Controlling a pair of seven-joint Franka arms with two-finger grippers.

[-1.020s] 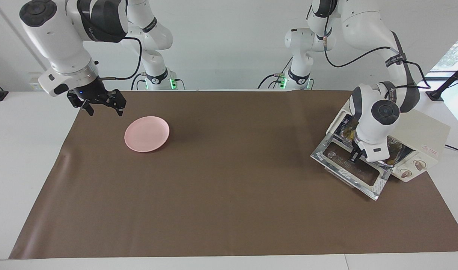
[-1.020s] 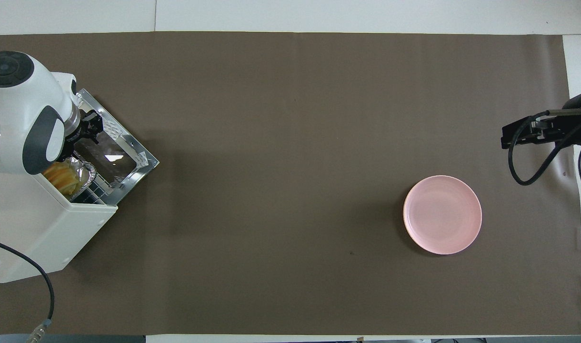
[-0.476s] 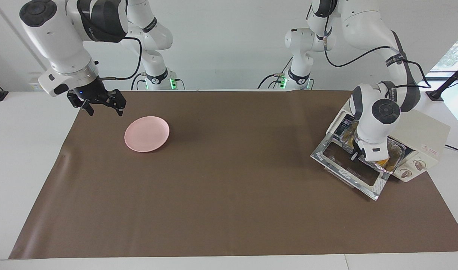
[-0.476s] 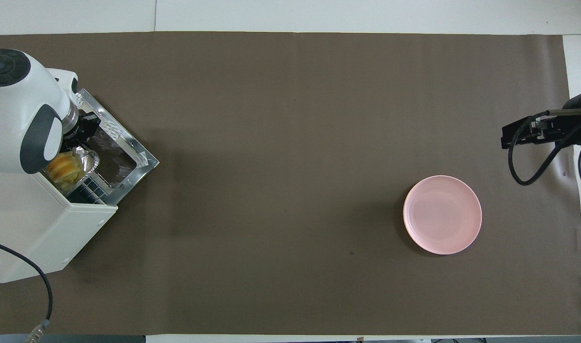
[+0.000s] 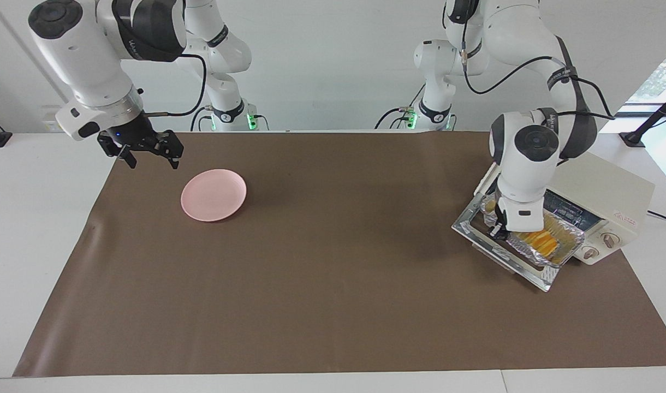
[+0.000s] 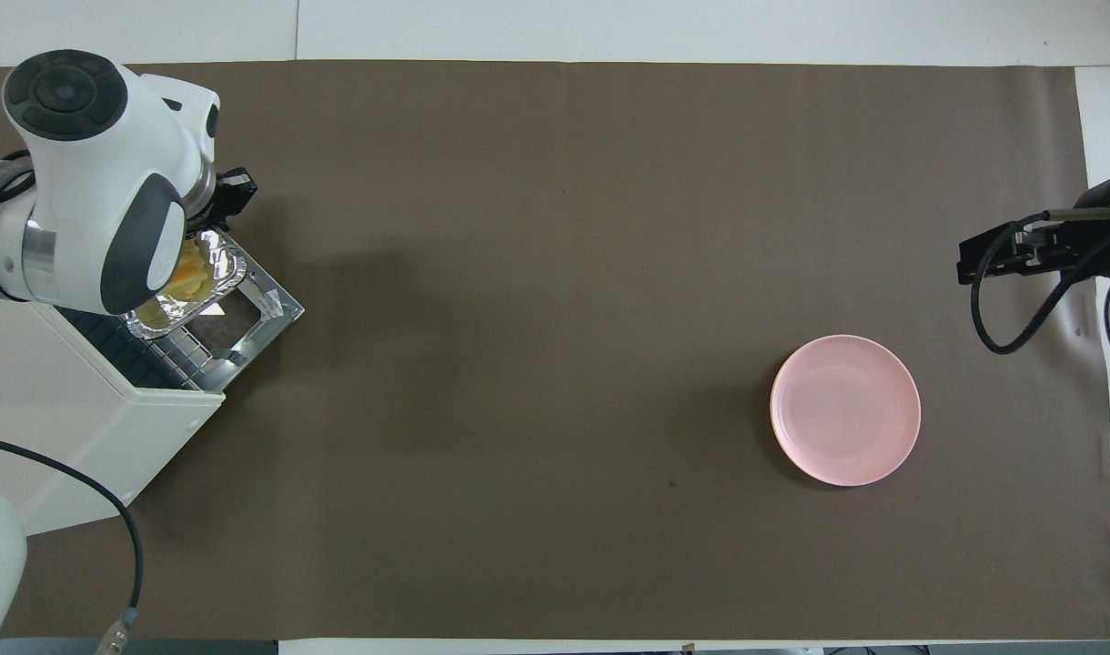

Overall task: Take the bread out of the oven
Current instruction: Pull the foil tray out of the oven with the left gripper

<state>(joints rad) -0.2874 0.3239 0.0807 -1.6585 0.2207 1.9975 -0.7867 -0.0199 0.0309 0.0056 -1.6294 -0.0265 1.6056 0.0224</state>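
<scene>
Foil tray (image 5: 535, 240) gripped at its rim by left claw (image 5: 497, 231), now drawn out over oven (image 5: 600, 210) drop door (image 5: 507, 252); bread (image 5: 540, 238) inside tray. Right claw (image 5: 147, 152) open, waiting over worktop (image 5: 333, 284) beside pink plate (image 5: 213, 195).

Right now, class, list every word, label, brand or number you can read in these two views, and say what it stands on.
None can be read in full.
Red mark on the side of the boxy cream-white toaster oven: too small to read.
Dark band lettering on the left arm: blurred.
Lettering on the right arm's dark upper cover: blurred.
The pink round plate and the brown table mat bear no text.
</scene>
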